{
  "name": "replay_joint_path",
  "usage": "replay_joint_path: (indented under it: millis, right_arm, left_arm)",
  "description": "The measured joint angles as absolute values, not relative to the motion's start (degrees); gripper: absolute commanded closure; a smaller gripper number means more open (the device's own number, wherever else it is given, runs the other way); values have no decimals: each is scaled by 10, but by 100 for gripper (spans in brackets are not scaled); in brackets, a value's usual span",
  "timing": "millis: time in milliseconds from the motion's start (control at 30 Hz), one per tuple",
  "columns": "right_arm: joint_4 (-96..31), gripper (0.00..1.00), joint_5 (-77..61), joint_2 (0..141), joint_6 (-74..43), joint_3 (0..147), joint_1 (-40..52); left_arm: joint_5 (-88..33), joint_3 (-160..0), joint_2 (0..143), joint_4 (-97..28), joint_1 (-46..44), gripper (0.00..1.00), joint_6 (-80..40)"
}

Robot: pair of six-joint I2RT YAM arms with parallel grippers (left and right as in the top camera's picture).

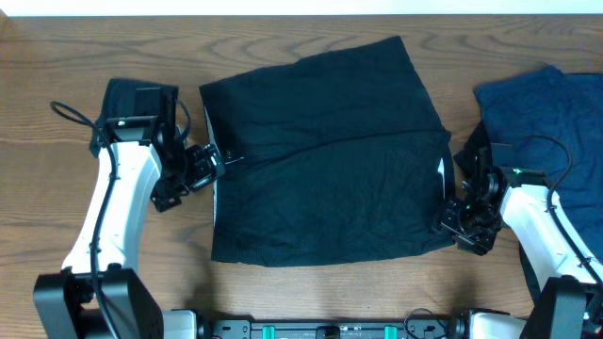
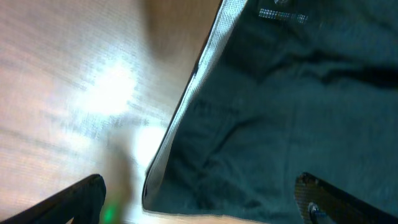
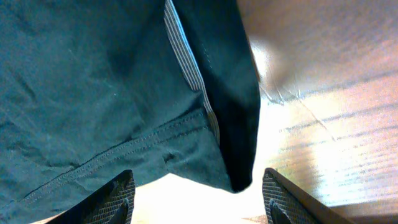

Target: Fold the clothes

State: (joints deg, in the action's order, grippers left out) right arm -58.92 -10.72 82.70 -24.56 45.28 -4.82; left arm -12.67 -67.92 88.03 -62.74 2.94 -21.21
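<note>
Overhead: black garment lies flat, centre; navy garment far right. Left gripper sits at its left edge and right gripper at the right corner, so you should lift both sides evenly.

Left wrist: jaws spread wide w/ the white-lined edge btwn them, nothing pinched.

Right wrist: jaws spread too, hem corner btwn them. Get under both layers before you close.

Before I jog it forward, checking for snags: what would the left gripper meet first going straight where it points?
The left gripper, jaws open, would first meet the pale-lined left edge of the black garment, probably straddling it; height above the cloth is unclear.
</note>
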Motion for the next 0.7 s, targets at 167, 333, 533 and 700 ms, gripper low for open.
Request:
replay_joint_path:
  millis: [167,333,533,700]
  right_arm:
    - [-595,36,-107,827,-262,453,-48]
    - [-591,36,-107,827,-283,453,-48]
    - [-573,36,-101,827,-304,448,-48]
    - [-547,37,-93,827,-319,424,-48]
  left_arm:
    - [-121,-674,862,-634,29,2,-211]
    - [-110,-625,860,-587,29,2,-212]
    - [-104,-579,860,-550,29,2,-212]
    - [-103,-576,860,-548,29,2,-212]
